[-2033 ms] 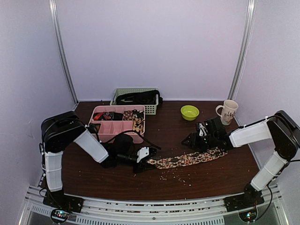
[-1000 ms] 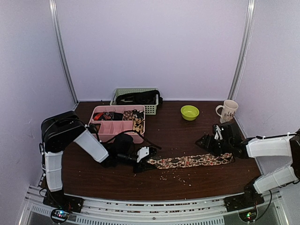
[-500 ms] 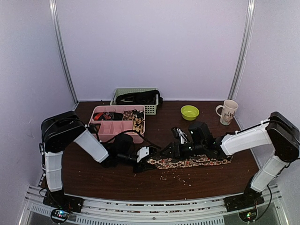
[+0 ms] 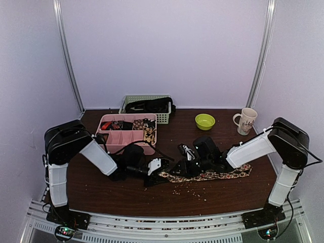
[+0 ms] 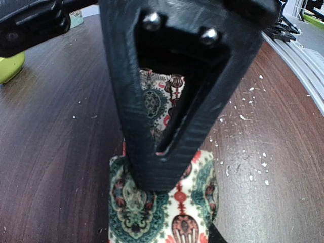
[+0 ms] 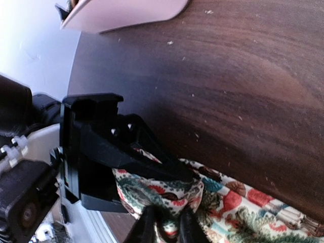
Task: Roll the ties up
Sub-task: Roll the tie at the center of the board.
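Observation:
One patterned tie (image 4: 212, 175), cream with teal and red paisley, lies stretched left to right across the dark table. My left gripper (image 4: 155, 175) is shut on its left end; in the left wrist view the black fingers (image 5: 152, 152) press down on the fabric (image 5: 177, 217). My right gripper (image 4: 185, 169) sits just right of the left one. In the right wrist view its fingertips (image 6: 146, 228) pinch a raised fold of the tie (image 6: 238, 212), right beside the left gripper's fingers (image 6: 136, 162). The rest of the tie trails off to the right, flat.
A pink divider tray (image 4: 117, 144) with small items stands behind the left gripper. Further back is a pale green basket (image 4: 163, 118) with something black in it. A green bowl (image 4: 205, 121) and a mug (image 4: 246, 120) stand at the back right. Crumbs dot the wood.
My right gripper has travelled left from the tie's right end to a spot beside the left gripper and closed on a fold of fabric. The left arm has not moved.

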